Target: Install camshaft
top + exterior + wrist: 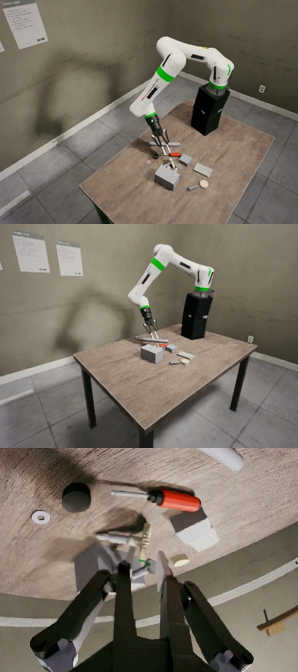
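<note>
The grey engine case [167,177] [151,353] [89,567] stands upright on the table. The camshaft's cream gear [171,162] [146,540], with a green mark, is seen nearly edge-on by the case's front. Its pale grey shaft [116,538] points left in the wrist view. Whether any of it sits in the bearing cannot be told. Grey round parts [177,168] show beside the gear; the small crank gear's marked tooth cannot be made out. My gripper [166,153] [155,338] [145,557] is partly open and empty, its fingertips above the camshaft with a narrow gap between them.
Behind the camshaft lie a red screwdriver [175,154] [179,500], a dark cylinder [155,156] [76,497], a washer [148,161] [41,517] and a grey bar [174,144]. To the right are a grey block [185,160], a flat plate [202,170], a bolt [193,187] and a cream disc [204,184].
</note>
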Available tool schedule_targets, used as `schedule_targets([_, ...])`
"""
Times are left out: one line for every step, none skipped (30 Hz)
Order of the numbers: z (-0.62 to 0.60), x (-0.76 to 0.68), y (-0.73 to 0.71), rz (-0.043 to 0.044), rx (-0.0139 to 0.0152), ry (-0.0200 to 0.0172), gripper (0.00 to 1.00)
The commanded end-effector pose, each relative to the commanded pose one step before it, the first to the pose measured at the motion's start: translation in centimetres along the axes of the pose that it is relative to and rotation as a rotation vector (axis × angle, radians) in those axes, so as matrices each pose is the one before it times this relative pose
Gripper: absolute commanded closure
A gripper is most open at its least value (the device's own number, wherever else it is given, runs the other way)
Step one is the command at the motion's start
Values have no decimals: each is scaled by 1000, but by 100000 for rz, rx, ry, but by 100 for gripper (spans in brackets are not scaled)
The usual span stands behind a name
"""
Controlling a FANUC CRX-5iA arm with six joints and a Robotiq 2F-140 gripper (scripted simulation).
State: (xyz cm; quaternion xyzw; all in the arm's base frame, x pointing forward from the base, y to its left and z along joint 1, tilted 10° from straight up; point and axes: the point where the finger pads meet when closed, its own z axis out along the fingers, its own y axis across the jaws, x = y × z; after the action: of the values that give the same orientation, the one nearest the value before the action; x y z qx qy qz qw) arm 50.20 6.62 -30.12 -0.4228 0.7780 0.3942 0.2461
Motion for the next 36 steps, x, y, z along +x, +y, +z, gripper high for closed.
schedule_targets([-53, -71, -54, -124, 101, -13, 71])
schedule_targets([21, 0, 0, 0, 0, 0, 71])
schedule_targets([33, 0, 0, 0, 0, 0, 71])
schedule_targets([47, 0, 0, 0, 0, 0, 71])
schedule_targets([62, 0, 0, 0, 0, 0, 71])
schedule_targets([78, 0, 0, 0, 0, 0, 71])
schedule_targets([0, 0, 0, 0, 0, 0, 71])
schedule_targets([0, 0, 0, 0, 0, 0, 71])
schedule_targets([95, 0, 0, 0, 0, 0, 71])
schedule_targets([113, 0, 0, 0, 0, 0, 71])
schedule_targets([130, 0, 0, 0, 0, 0, 71])
schedule_targets([147, 0, 0, 0, 0, 0, 71])
schedule_targets([163, 0, 0, 0, 0, 0, 71])
schedule_targets([178, 0, 0, 0, 0, 0, 71])
schedule_targets([193, 0, 0, 0, 0, 0, 71])
schedule_targets([206, 0, 0, 0, 0, 1, 71])
schedule_targets([217, 0, 0, 0, 0, 0, 71])
schedule_targets([227, 0, 0, 0, 0, 0, 71])
schedule_targets([236, 0, 0, 0, 0, 0, 71])
schedule_targets([242, 0, 0, 0, 0, 0, 71])
schedule_targets([247, 0, 0, 0, 0, 0, 71])
schedule_targets([249, 0, 0, 0, 0, 0, 71])
schedule_targets([250, 0, 0, 0, 0, 0, 71])
schedule_targets([0, 0, 0, 0, 0, 0, 71])
schedule_targets([0, 0, 0, 0, 0, 0, 71])
schedule_targets([249, 0, 0, 0, 0, 0, 71])
schedule_targets([245, 0, 0, 0, 0, 0, 71])
schedule_targets([240, 0, 0, 0, 0, 0, 71])
schedule_targets([233, 0, 0, 0, 0, 0, 71])
schedule_targets([224, 0, 0, 0, 0, 0, 71])
schedule_targets([214, 0, 0, 0, 0, 0, 71])
schedule_targets([202, 0, 0, 0, 0, 0, 71])
schedule_targets([189, 0, 0, 0, 0, 0, 71])
schedule_targets([174, 0, 0, 0, 0, 0, 71])
schedule_targets([159, 0, 0, 0, 0, 0, 71])
schedule_targets([143, 0, 0, 0, 0, 0, 71])
